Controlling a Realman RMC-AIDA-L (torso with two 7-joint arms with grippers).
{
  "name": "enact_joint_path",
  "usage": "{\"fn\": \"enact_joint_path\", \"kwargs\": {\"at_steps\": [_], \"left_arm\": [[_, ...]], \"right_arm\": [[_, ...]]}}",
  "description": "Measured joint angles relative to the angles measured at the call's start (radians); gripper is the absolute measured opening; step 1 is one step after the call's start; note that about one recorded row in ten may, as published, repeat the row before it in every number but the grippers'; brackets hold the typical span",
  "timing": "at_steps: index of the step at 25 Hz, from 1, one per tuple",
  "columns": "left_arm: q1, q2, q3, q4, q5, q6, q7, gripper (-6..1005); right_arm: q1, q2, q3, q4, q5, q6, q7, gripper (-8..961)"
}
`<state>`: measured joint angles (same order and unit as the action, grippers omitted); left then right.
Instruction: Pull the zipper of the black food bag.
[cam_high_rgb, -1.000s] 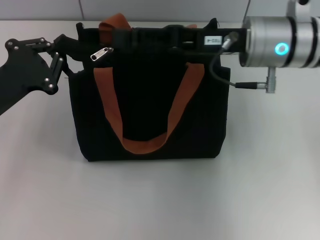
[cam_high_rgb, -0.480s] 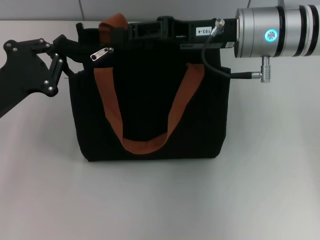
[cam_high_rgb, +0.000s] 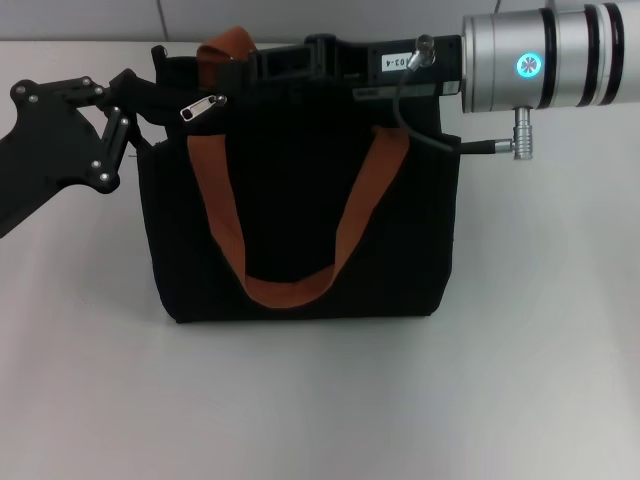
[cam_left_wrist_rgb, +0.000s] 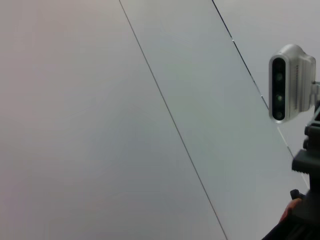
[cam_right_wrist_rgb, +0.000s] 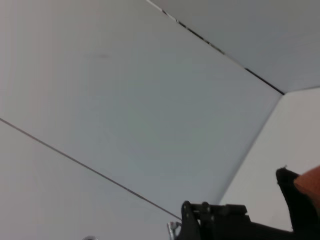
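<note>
- White tabletop carries the black food bag, upright.
- My left gripper pinches the bag's top corner; my right gripper lies along the top edge, its grip hidden from me.
- I see the zipper near the left end, ungrasped: the pull remains.

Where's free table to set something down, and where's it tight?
Free: the table in front of the black food bag, and the strips on either side of it. Tight: the bag's top edge, with the left tool at its left corner by the zipper, and the right tool along the top.
</note>
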<state>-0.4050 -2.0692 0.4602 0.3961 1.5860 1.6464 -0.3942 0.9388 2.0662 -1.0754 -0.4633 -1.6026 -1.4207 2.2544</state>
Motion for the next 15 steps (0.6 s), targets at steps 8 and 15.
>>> {"fn": "enact_joint_path", "kwargs": {"at_steps": [8, 15], "left_arm": [[0.000, 0.000, 0.000, -0.019, -0.005, 0.034, 0.040, 26], [-0.005, 0.000, 0.000, -0.020, -0.011, 0.045, 0.041, 27]], "right_arm": [[0.008, 0.008, -0.006, 0.000, -0.017, 0.032, 0.023, 497], [0.034, 0.011, -0.051, 0.004, -0.017, 0.074, 0.065, 504]]}}
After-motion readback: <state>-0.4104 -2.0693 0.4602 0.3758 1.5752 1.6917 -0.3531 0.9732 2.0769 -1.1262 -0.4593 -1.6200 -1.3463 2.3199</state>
